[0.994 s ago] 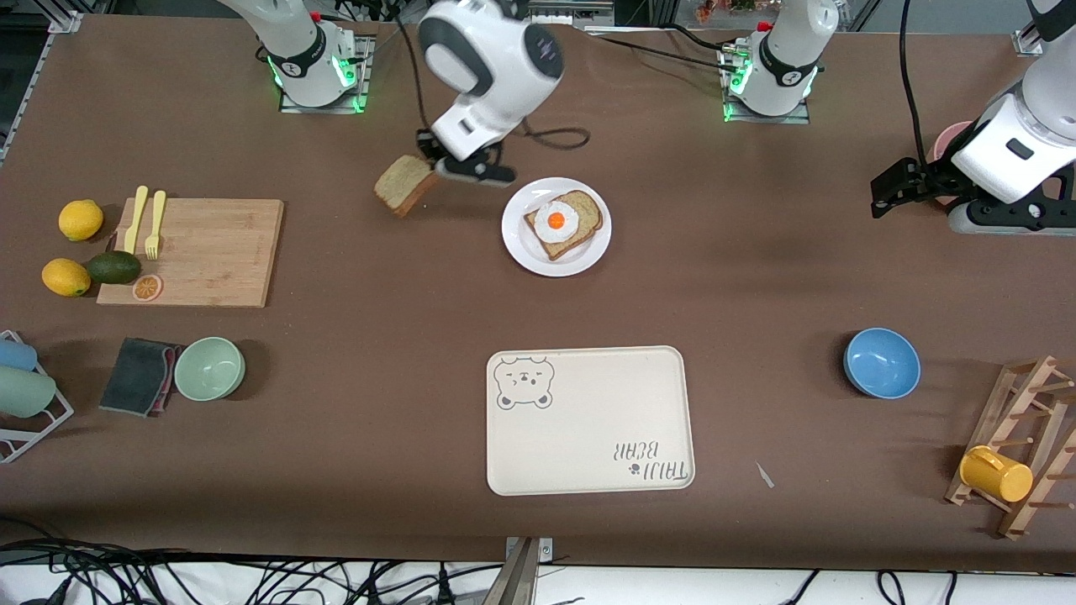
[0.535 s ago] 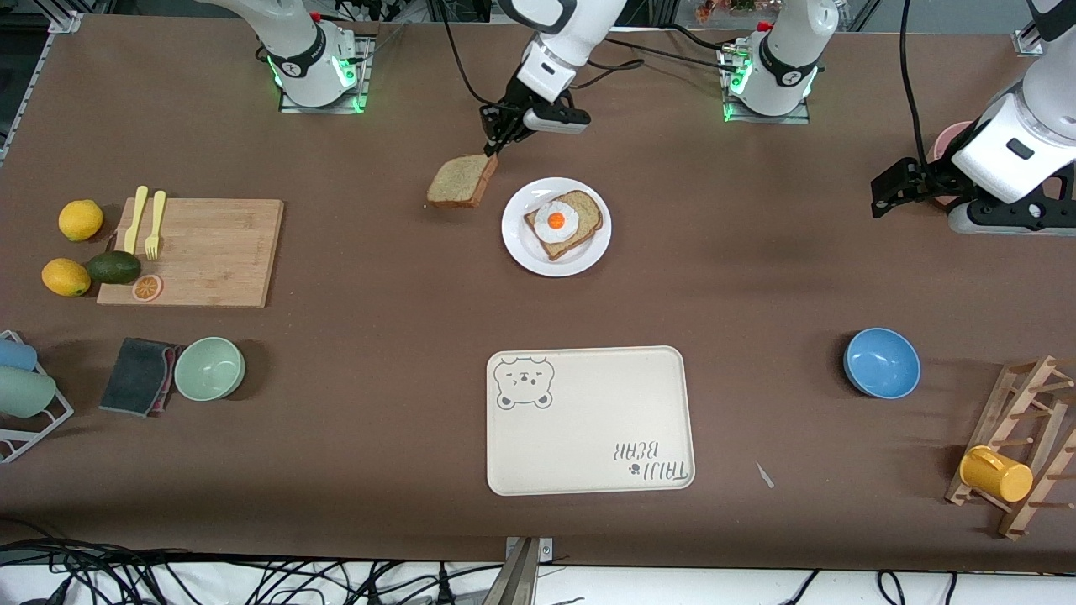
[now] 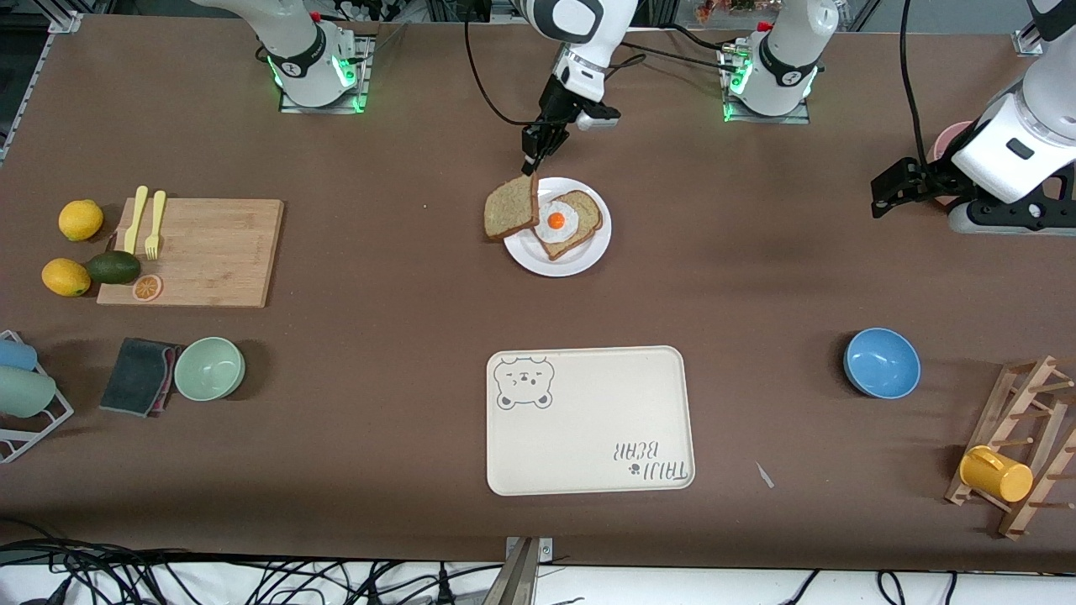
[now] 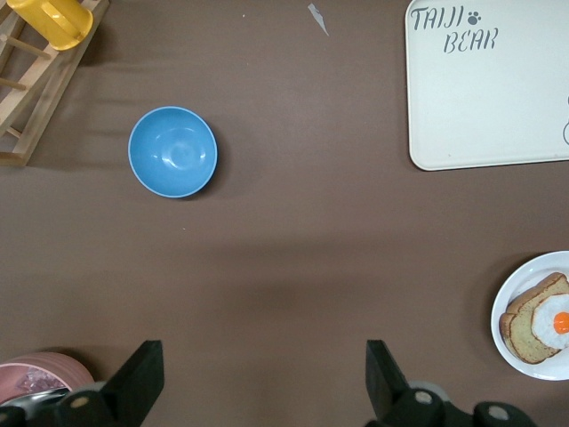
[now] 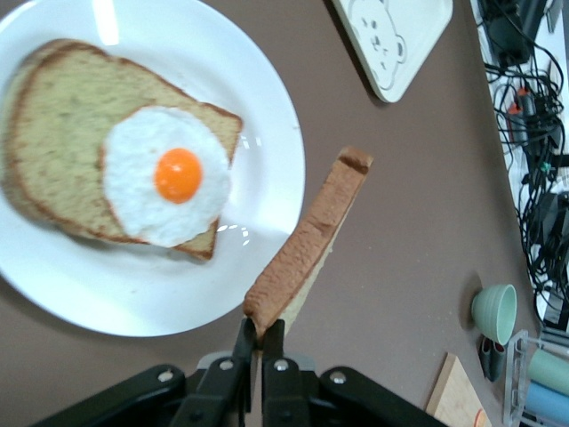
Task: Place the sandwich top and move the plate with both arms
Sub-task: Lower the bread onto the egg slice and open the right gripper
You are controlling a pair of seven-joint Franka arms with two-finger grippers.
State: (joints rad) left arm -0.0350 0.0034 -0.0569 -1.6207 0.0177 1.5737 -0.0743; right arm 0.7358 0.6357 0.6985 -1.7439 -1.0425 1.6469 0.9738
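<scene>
The sandwich top (image 3: 510,207) hangs on edge over the plate (image 3: 580,259) rim, pinched at its crust by the right gripper (image 3: 532,159); placing is underway; next, lay it flat over the egg slice (image 3: 565,223); the left gripper (image 3: 893,186) waits spread near the table's left-arm end.

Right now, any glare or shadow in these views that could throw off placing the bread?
Right wrist view: bright glare streak on the plate rim; egg slice and held sandwich top stay sharp. Front view: even light, soft shadows only. Left wrist view: a faint broad shadow band crosses the bare table.
</scene>
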